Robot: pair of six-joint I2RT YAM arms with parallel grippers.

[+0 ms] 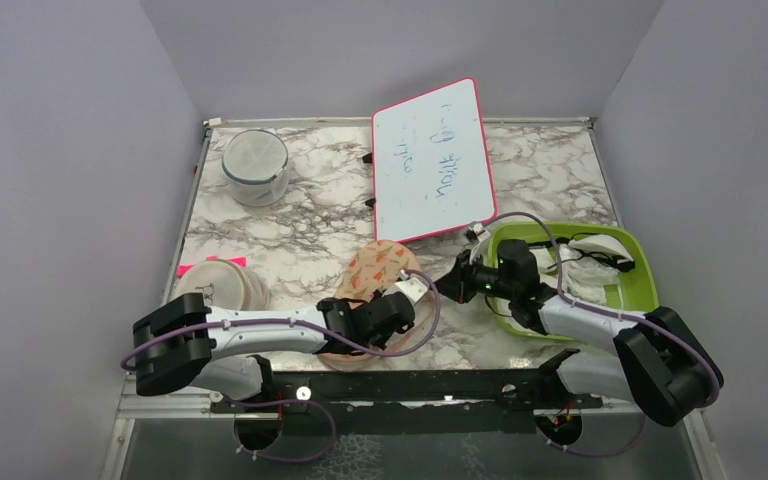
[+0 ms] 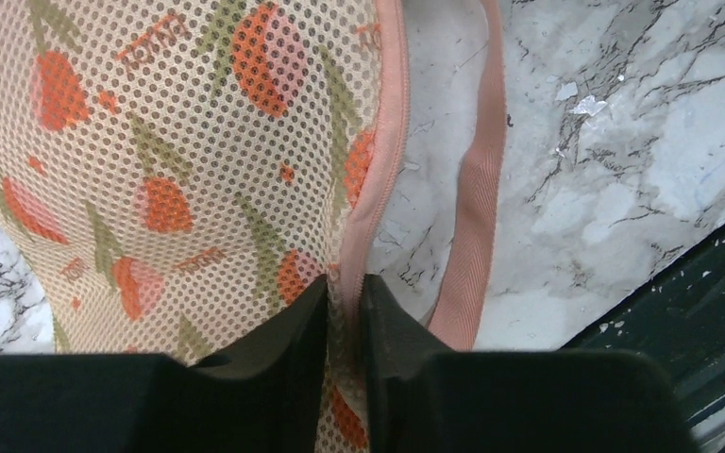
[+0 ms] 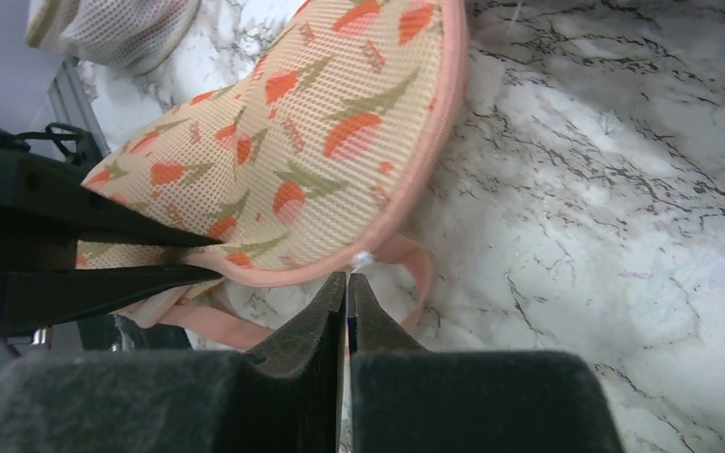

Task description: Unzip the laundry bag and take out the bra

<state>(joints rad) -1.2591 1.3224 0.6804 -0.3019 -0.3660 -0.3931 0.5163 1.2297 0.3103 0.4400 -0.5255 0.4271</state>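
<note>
The laundry bag [image 1: 375, 272], peach-pink mesh with orange-red and green motifs, lies flat near the table's front middle. My left gripper [image 1: 407, 298] is starting to open on its pink zip edge at the near end; the left wrist view shows the jaws [image 2: 345, 286] around the edge of the bag [image 2: 179, 160]. My right gripper [image 1: 451, 283] reaches in from the right, shut, its tips [image 3: 347, 276] at the small white zip pull [image 3: 362, 258] on the rim of the bag [image 3: 311, 151]. The bra is hidden.
A pink strap loop [image 2: 477, 189] lies beside the bag. A whiteboard [image 1: 432, 160] lies at the back. A white mesh cylinder [image 1: 256, 165] stands back left, a white disc pouch [image 1: 222, 285] at the left. A green basket [image 1: 642, 290] with white garments [image 1: 590, 268] is at the right.
</note>
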